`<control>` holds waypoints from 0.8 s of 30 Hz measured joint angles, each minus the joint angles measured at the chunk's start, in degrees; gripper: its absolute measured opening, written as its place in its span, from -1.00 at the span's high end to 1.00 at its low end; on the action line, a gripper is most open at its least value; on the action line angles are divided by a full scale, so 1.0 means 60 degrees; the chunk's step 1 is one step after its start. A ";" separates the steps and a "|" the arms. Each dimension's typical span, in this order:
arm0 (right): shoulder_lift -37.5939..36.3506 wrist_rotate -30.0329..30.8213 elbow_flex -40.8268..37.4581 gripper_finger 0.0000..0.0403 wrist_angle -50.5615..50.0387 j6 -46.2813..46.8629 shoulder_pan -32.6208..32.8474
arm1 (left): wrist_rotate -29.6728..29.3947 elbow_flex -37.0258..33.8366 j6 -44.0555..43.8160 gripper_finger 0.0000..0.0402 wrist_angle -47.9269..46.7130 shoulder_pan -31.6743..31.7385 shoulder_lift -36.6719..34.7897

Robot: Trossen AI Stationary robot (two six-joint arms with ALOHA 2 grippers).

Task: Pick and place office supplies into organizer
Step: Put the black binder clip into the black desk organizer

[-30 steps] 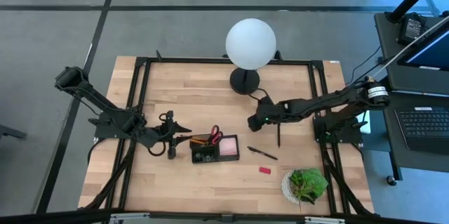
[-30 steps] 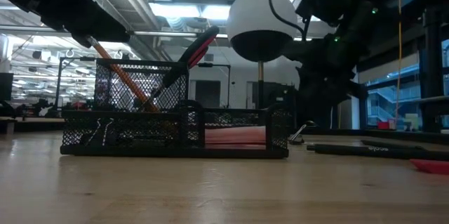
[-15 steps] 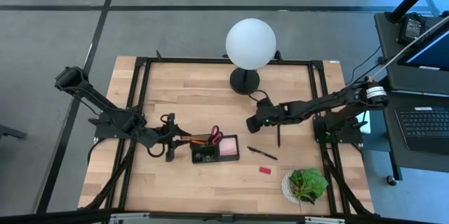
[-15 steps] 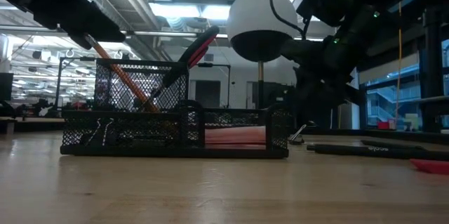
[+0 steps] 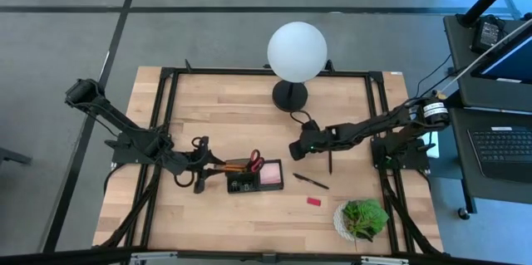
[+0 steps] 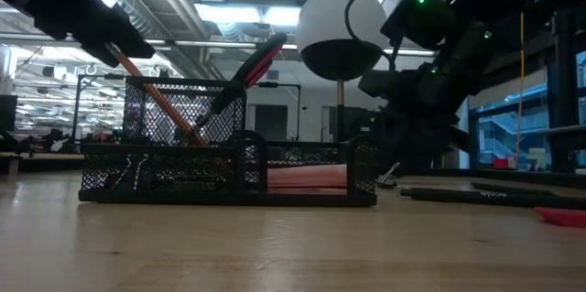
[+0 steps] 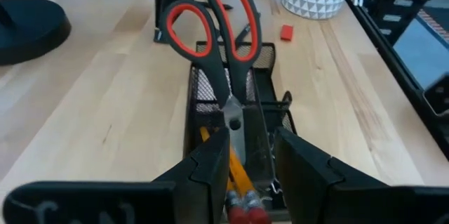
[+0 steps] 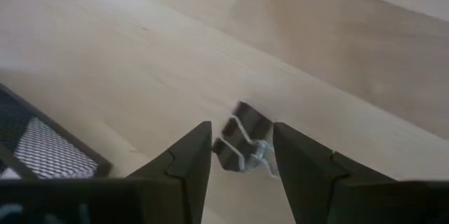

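Note:
The black mesh organizer [image 5: 253, 175] sits mid-table. It holds red-handled scissors [image 7: 214, 20] standing upright and a pink pad [image 5: 271, 174]. My left gripper [image 5: 204, 165] is at the organizer's left end, part open around two orange pencils [image 7: 238, 182] whose lower ends stick into the tall compartment. My right gripper [image 8: 242, 150] is open, right of the organizer. Its fingers stand either side of a small black binder clip [image 8: 238, 143] lying on the wood, without touching it. My left gripper has the two orange pencils' red eraser ends side by side between its two parted fingers, not pinched. The fingers come from the table's left and lie along the pencils. The pencils slant down, with their tips inside the organizer's tall compartment [image 6: 188, 127].
Two black pens [image 5: 330, 164] [image 5: 311, 181] and a red eraser [image 5: 313, 201] lie right of the organizer. A potted plant [image 5: 362, 218] stands near the front right. The globe lamp [image 5: 297, 51] and its round base [image 5: 289, 95] are behind. Bare wood lies front left.
My right gripper has moved down and toward the table's left and near edge, closing on the binder clip, and has stayed open. My left gripper has moved slightly toward the near edge, staying part open around the pencils at the organizer.

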 joint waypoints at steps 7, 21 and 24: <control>0.0022 -0.0246 0.0000 0.38 0.0167 0.0205 0.0000 | 0.0095 0.0000 0.0002 0.47 -0.0187 0.0000 0.0002; 0.0007 -0.0517 0.0025 0.95 0.0178 -0.0052 0.0014 | 0.0091 0.0000 0.0002 0.47 -0.0375 0.0000 0.0002; 0.0000 -0.0601 0.0029 0.97 0.0187 -0.0388 0.0021 | 0.0091 0.0000 0.0002 0.47 -0.0376 0.0000 0.0002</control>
